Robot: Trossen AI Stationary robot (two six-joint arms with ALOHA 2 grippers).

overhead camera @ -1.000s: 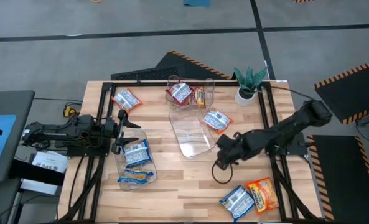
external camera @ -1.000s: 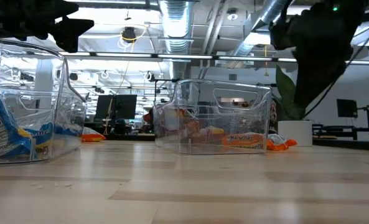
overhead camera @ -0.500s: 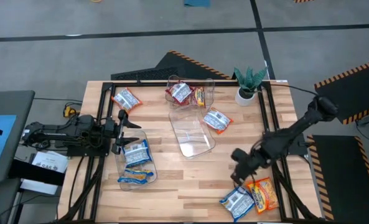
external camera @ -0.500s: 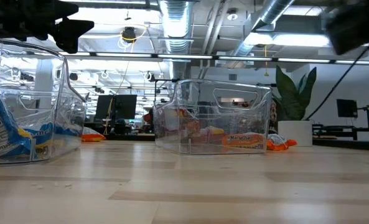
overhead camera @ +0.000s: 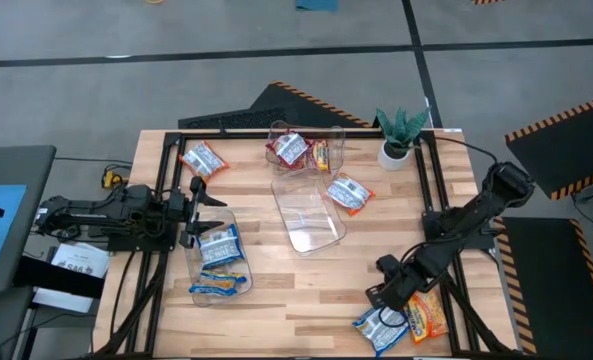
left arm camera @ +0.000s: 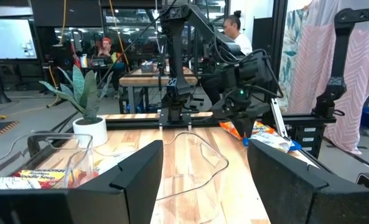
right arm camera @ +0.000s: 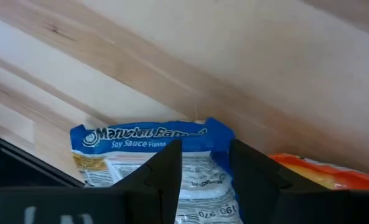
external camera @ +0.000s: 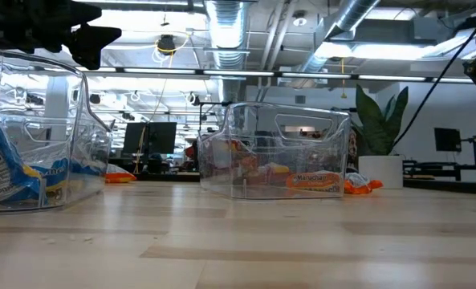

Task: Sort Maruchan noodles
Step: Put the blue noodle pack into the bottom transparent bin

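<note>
My right gripper (overhead camera: 378, 298) is open, low over the table's near right corner. In the right wrist view its fingers (right arm camera: 165, 177) straddle one end of a blue-and-white Maruchan packet (right arm camera: 147, 140) lying flat (overhead camera: 381, 326). An orange packet (overhead camera: 425, 312) lies beside it. My left gripper (overhead camera: 198, 207) waits open (left arm camera: 203, 168) above the left clear bin (overhead camera: 216, 262), which holds blue packets. The far bin (overhead camera: 306, 148) holds red-and-white and orange ones. Two more packets (overhead camera: 203, 158), (overhead camera: 351, 192) lie flat on the table. My right gripper stands open over the blue packet's end (right arm camera: 203, 134), coming from above and slanting toward the near edge. Its own fingers hide their tips, so I cannot tell whether they touch the packet, which lies flat on the table.
A clear bin (overhead camera: 311, 215) stands upright mid-table. A potted plant (overhead camera: 398, 135) stands at the far right. A black frame rail (overhead camera: 446, 270) runs along the table's right side. Bare wood shows between the left bin and my right gripper.
My right gripper has swung from beside the bin at mid-table toward the near right corner and come down over the blue packet. In the low view its arm has moved to the picture's right edge. The packets and my left arm have kept still.
</note>
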